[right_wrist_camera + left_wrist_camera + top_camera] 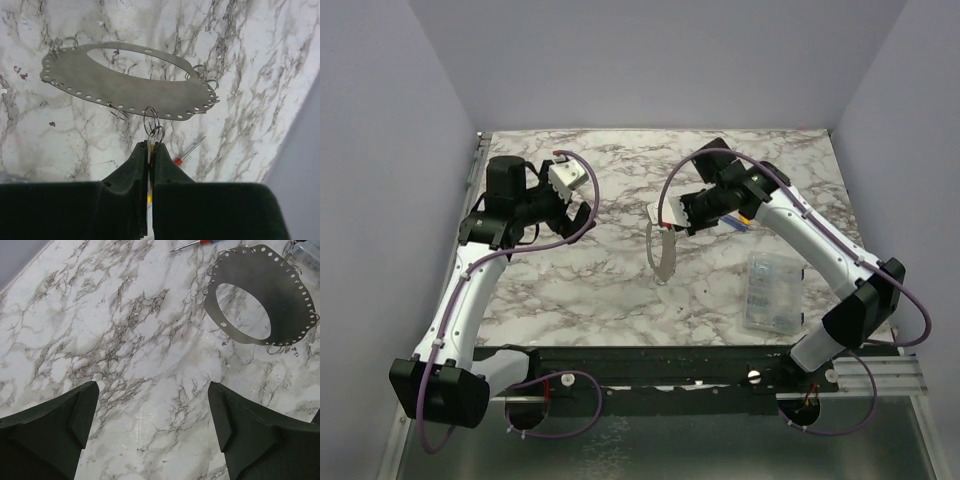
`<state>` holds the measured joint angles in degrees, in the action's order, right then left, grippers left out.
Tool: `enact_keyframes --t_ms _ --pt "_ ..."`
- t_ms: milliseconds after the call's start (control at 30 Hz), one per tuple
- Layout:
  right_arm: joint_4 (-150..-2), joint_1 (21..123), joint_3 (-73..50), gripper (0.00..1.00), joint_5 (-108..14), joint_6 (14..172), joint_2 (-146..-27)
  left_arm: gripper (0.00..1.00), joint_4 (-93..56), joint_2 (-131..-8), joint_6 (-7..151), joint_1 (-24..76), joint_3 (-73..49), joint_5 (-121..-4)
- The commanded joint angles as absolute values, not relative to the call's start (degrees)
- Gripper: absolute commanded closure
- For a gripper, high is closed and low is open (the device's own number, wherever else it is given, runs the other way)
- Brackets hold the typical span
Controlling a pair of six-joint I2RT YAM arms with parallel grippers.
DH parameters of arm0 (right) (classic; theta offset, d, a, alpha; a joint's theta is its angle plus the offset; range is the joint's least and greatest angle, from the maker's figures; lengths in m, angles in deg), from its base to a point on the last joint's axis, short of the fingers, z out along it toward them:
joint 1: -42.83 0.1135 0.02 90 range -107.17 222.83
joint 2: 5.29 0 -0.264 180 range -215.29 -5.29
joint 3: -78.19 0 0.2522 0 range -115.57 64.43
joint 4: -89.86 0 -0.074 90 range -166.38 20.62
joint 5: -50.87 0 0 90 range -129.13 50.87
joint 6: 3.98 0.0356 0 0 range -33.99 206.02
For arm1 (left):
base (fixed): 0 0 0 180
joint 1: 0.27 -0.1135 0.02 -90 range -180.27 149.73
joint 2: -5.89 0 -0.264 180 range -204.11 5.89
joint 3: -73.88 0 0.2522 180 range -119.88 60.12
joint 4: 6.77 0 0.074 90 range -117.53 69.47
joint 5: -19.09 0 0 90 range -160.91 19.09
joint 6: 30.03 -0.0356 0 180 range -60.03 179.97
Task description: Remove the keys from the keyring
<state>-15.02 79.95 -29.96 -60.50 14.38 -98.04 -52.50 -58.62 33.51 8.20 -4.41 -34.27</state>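
The keyring (100, 75) is a wide flat grey metal hoop with holes along its rim and several small wire rings in them. It also shows in the top view (661, 252) and in the left wrist view (285, 295). My right gripper (150, 146) is shut on a thin flat key (150, 150) with a yellow part lower between the fingers. The key hangs from the hoop's near rim by two small split rings (152, 125). In the top view the right gripper (667, 217) holds the hoop at mid-table. My left gripper (152, 390) is open and empty over bare marble, left of the hoop (572, 200).
A thin stick tool with a red handle (189, 152) lies on the marble beyond the hoop and shows at the top of the left wrist view (197, 244). A clear plastic box (770, 292) lies at the right front of the table.
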Motion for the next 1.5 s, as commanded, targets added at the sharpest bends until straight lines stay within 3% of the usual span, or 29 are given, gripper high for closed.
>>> enact_keyframes --t_ms 0,833,1467 --pt "-18.2 82.07 -27.21 0.99 -56.04 5.98 -93.55 0.01 -61.16 -59.59 26.88 7.86 -9.42 -32.03" --pt "-42.43 91.45 -8.47 0.99 -46.99 -23.07 -80.58 0.05 -83.02 -65.67 9.15 7.84 -19.76 -23.03" --pt "-60.27 91.64 4.88 0.99 -62.37 -49.43 -74.05 0.07 -87.03 -66.57 -0.76 7.83 -23.15 -17.11"
